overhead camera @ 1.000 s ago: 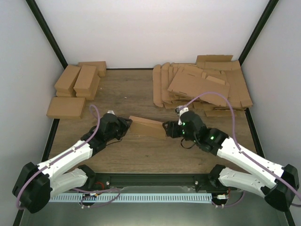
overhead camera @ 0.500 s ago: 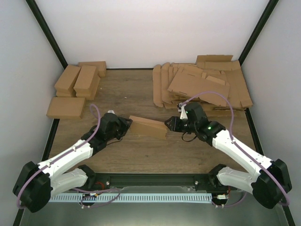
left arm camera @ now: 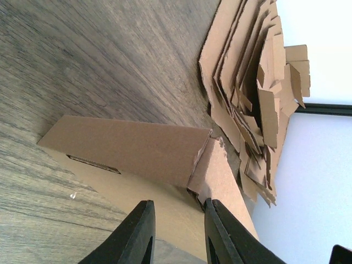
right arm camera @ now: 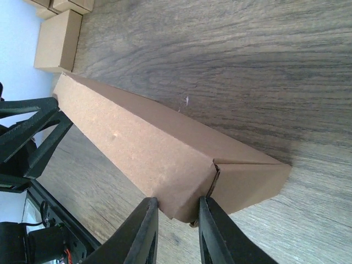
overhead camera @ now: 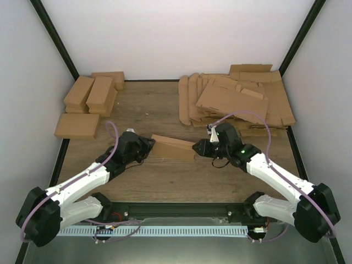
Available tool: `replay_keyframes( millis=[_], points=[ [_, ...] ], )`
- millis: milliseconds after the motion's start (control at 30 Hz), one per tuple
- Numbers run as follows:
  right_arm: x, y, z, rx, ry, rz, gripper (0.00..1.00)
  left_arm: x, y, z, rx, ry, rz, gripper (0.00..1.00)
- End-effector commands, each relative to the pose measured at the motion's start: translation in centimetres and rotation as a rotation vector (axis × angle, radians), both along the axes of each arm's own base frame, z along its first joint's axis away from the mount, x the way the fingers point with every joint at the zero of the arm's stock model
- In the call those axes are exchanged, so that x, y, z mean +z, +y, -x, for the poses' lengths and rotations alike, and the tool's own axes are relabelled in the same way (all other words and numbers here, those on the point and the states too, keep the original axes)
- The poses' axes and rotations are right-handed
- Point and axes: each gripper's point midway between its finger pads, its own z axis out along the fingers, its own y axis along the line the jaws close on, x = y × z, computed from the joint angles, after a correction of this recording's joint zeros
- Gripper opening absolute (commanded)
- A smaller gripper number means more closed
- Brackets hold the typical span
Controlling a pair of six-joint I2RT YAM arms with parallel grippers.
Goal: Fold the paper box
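You are working on a brown wood-grain table (overhead camera: 165, 110). A loose pile of flat brown cardboard sheets (overhead camera: 236, 99) lies at its far right, and a cluster of narrow brick-shaped brown cardboard boxes (overhead camera: 91, 93) sits at its far left. Neither has moved.

Your left arm also looks unchanged. Over the last second your right arm has drawn its elbow in and swung its wrist down and around. It moved slightly off the box end and has come back against it.

The paper box (overhead camera: 173, 147), a plain brown cardboard sleeve, long and thin, lies mid-table between your two claws and well clear of both piles. It has barely shifted during that swing. So I judge that the right claw has been repositioning on the end rather than carrying the box.

The left gripper (overhead camera: 147, 147) sits at the box's left end. In its wrist view the fingers (left arm camera: 137, 236) stand a narrow gap apart with cardboard showing between them. I cannot tell whether they are pinching it.

The right gripper (overhead camera: 198, 147) touches the right end. Its fingers (right arm camera: 144, 231) are similarly close, straddling the near corner, and again you cannot confirm a firm grip.

The small end flap (right arm camera: 250, 181) is bent over but, as far as I can judge, not yet tucked in, so closing that end is probably your next step.
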Motion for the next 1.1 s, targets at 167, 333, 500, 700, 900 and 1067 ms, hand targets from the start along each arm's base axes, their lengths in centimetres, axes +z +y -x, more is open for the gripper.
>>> replay_keyframes(
  millis=[167, 333, 500, 700, 900, 1067],
  points=[
    [-4.6, -0.7, 3.1, 0.014, 0.125, -0.043, 0.25, -6.3, 2.6, 2.8, 0.020, 0.185, -0.152, 0.27],
    [-5.1, -0.8, 4.4, 0.033, 0.155, -0.073, 0.36, -7.2, 2.9, 3.3, 0.023, 0.207, -0.153, 0.26],
    [-0.8, -0.7, 2.7, 0.038, 0.060, -0.080, 0.42, -7.0, 2.8, 3.1, 0.021, 0.202, -0.162, 0.26],
    [5.7, 0.4, 0.6, 0.099, -0.051, -0.207, 0.34, -6.5, 2.9, 2.8, 0.027, 0.192, -0.170, 0.26],
    [6.1, 1.5, -1.1, 0.155, -0.016, -0.332, 0.01, -6.5, 2.8, 2.8, 0.026, 0.192, -0.169, 0.26],
    [3.9, 2.2, -1.1, 0.173, 0.039, -0.374, 0.01, -6.5, 2.9, 2.8, 0.027, 0.191, -0.170, 0.26]
  ],
)
